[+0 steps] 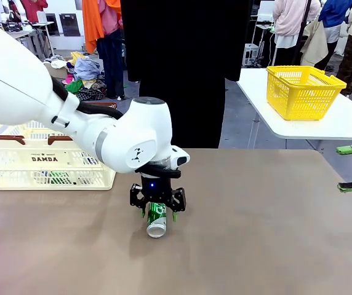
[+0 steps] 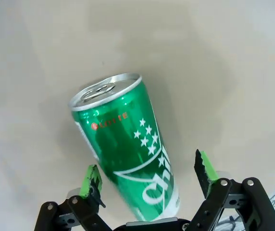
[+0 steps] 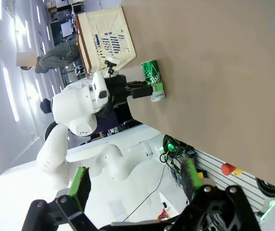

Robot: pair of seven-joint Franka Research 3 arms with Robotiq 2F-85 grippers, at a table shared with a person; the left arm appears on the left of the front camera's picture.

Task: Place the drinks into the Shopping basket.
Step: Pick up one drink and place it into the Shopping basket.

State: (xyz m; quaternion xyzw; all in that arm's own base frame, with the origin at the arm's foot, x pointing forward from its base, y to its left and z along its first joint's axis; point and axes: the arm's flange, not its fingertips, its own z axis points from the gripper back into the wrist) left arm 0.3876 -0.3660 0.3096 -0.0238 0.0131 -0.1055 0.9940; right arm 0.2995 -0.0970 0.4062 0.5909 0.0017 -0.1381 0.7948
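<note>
A green can (image 1: 157, 219) with white markings lies on its side on the brown table (image 1: 262, 233), its silver top towards the far side. My left gripper (image 1: 159, 214) reaches down over it, open, with one green pad on each side of the can body. In the left wrist view the can (image 2: 128, 159) lies between the fingers (image 2: 91, 177), and I cannot tell whether they touch it. The cream Shopping basket (image 1: 16, 165) stands at the table's left; something green shows through its slots. My right gripper (image 1: 347, 168) hangs open at the right edge, holding nothing.
A person in black (image 1: 188, 67) stands at the far side. A yellow mesh basket (image 1: 302, 92) sits on a separate white table at the back right. The right wrist view takes in the basket (image 3: 106, 36), the can (image 3: 152, 77) and the left arm.
</note>
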